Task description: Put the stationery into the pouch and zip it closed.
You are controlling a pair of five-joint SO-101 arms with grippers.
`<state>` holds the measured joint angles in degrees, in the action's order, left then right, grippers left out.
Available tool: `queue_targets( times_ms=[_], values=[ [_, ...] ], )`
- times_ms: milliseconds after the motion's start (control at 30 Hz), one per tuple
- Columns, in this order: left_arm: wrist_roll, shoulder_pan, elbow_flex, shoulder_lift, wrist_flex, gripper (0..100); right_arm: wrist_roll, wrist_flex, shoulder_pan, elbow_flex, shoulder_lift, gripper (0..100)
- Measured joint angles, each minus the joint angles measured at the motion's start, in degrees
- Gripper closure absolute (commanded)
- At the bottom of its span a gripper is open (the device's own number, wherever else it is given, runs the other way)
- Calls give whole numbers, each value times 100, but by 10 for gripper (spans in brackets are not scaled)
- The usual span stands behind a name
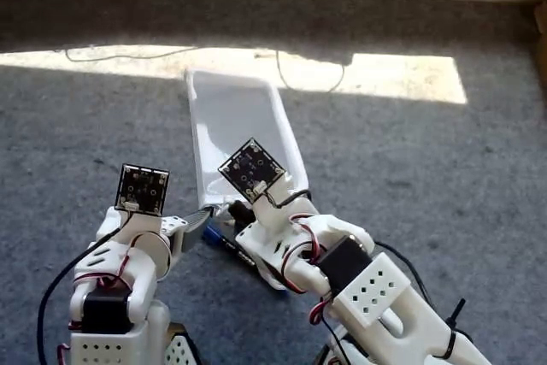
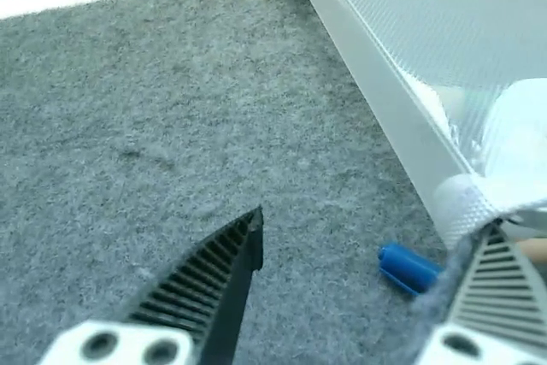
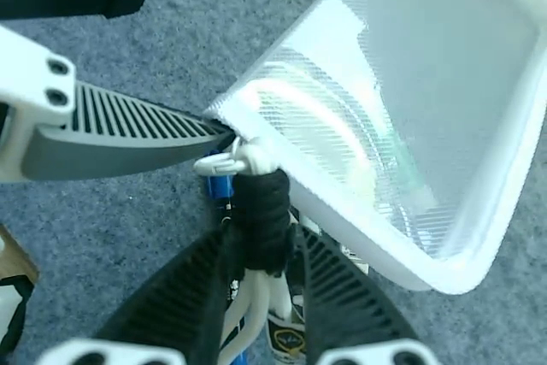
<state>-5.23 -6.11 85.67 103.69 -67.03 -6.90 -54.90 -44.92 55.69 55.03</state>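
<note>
One white pouch (image 3: 444,83), right gripper (image 3: 263,245) clamped on its black zip pull (image 3: 261,211), left gripper (image 2: 376,224) wide apart

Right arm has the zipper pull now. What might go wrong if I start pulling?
1. The left gripper is open, one finger at the pouch corner, so the pouch may slide over the grey carpet instead of zipping.
2. A blue pen lies at that corner, apparently outside the pouch; the zipper might jam on it or shut it out.
3. The right gripper pinches only the black pull cord, which might slip free.
</note>
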Motion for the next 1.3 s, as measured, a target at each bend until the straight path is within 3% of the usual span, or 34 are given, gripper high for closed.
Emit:
queue_targets(
  times_ms=[667, 1300],
  values=[
    [396, 0, 0, 0, 0, 654, 0, -141, -158, 0, 0, 976],
    [413, 18, -141, 0, 0, 954, 9, -211, -176, 114, 0, 976]
  ],
)
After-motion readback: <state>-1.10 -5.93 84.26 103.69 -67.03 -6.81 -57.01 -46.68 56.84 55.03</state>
